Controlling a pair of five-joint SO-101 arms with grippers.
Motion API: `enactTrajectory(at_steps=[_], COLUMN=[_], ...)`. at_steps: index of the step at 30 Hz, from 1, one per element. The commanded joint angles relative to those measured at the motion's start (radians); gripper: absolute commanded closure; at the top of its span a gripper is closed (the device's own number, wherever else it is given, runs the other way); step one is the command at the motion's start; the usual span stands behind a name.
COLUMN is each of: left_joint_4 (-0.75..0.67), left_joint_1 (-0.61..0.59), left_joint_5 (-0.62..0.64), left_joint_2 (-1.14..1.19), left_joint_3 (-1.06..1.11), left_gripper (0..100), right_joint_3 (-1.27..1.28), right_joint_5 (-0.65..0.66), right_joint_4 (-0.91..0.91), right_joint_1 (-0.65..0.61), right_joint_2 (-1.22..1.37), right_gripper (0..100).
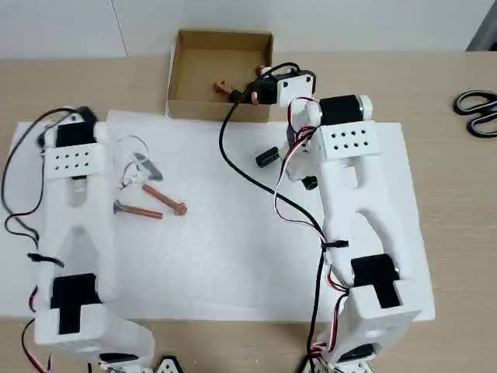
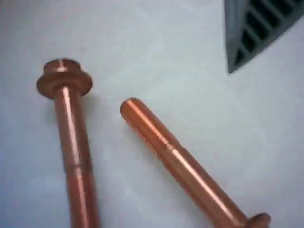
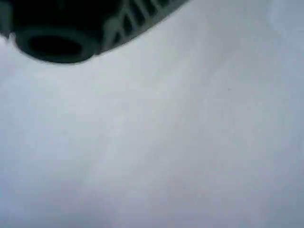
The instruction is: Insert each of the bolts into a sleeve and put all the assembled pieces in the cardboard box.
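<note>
Two copper bolts lie side by side on the white sheet: one and the other. My left gripper hangs open just above them, one ribbed fingertip showing. Two black sleeves rest on the sheet by the right arm. A black sleeve sits against a ribbed part of my right gripper; whether it is held I cannot tell. The cardboard box holds a copper bolt in its near right corner.
The right arm's front end hangs over the box's near right rim, with a black cable trailing across the sheet. Scissors lie on the bare table at the far right. The sheet's middle and front lie open.
</note>
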Motion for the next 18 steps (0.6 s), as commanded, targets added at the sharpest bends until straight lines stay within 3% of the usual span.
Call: enactTrajectory(at_steps=[1, 6, 13, 18], left_joint_4=[-0.046, -0.018, -0.021, -0.049], left_joint_1=[-0.021, -0.031, -0.032, -0.097], left_joint_5=[0.109, 0.193, 0.204, 0.247], left_joint_2=[0.003, 0.094, 0.227, 0.244], left_joint_3=[-0.005, 0.004, -0.001, -0.002], left_gripper=[68, 68, 68, 68], right_joint_3=[-0.043, -0.043, -0.043, -0.043], right_joint_5=[-0.012, -0.012, -0.012, -0.012], right_joint_4=[-0.005, -0.005, -0.008, -0.008], right_joint_1=[-0.007, -0.005, -0.004, -0.002], right_joint_2=[-0.061, -0.059, -0.059, -0.059], right_gripper=[99.3, 99.3, 99.3, 99.3])
